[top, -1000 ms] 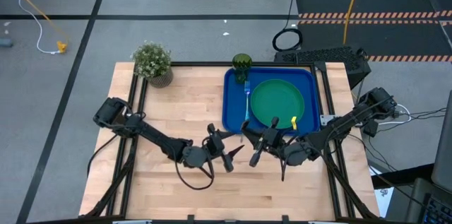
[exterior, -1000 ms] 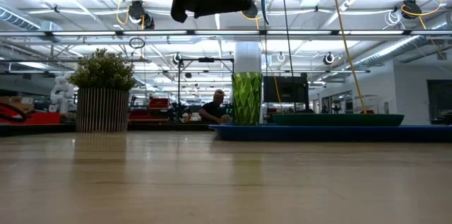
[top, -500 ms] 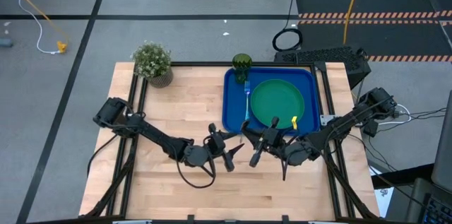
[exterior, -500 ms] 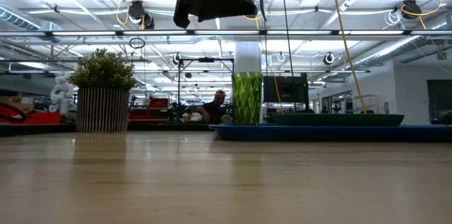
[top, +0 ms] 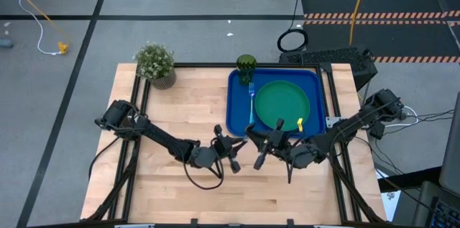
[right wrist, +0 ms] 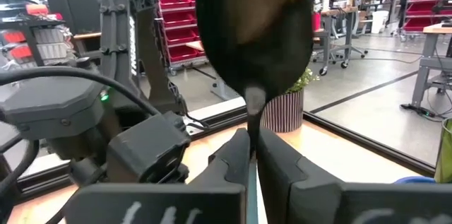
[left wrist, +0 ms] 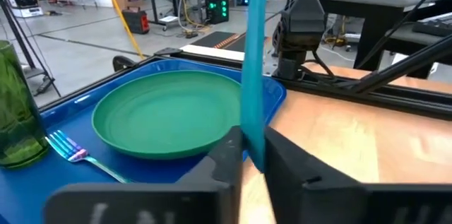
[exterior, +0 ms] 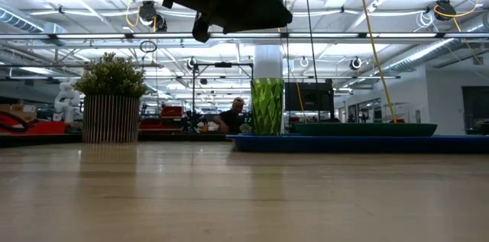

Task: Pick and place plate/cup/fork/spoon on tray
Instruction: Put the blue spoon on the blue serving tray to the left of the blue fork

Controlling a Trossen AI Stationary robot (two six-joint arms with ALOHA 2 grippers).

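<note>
The spoon is held off the table between my two grippers; its light-blue handle (left wrist: 253, 54) shows in the left wrist view and its metal bowl (right wrist: 254, 33) in the right wrist view. My left gripper (top: 233, 154) and my right gripper (top: 258, 152) face each other just near of the blue tray (top: 236, 109), both shut on the spoon. On the tray lie the green plate (top: 282, 102) and the fork (top: 251, 102). The dark-green cup (top: 246, 65) stands at the tray's far left corner. My left gripper pinches the spoon's light-blue handle (left wrist: 252, 121) between its two fingers, coming about level from the table's left, with the fingers across the handle. The spoon is clear of the table. My right gripper pinches the spoon's neck (right wrist: 253, 105) just under the bowl between its two fingers, coming from the table's right. The bowl sticks out past the fingertips.
A potted plant (top: 156, 62) stands at the far left of the table. A small yellow thing (top: 298, 124) is on my right arm, above the plate's near right rim. Bare wood lies left of and nearer than the tray.
My left gripper has moved a little toward the table's right, up to my right gripper, and has shut on the spoon's handle. My right gripper has kept still with the spoon.
</note>
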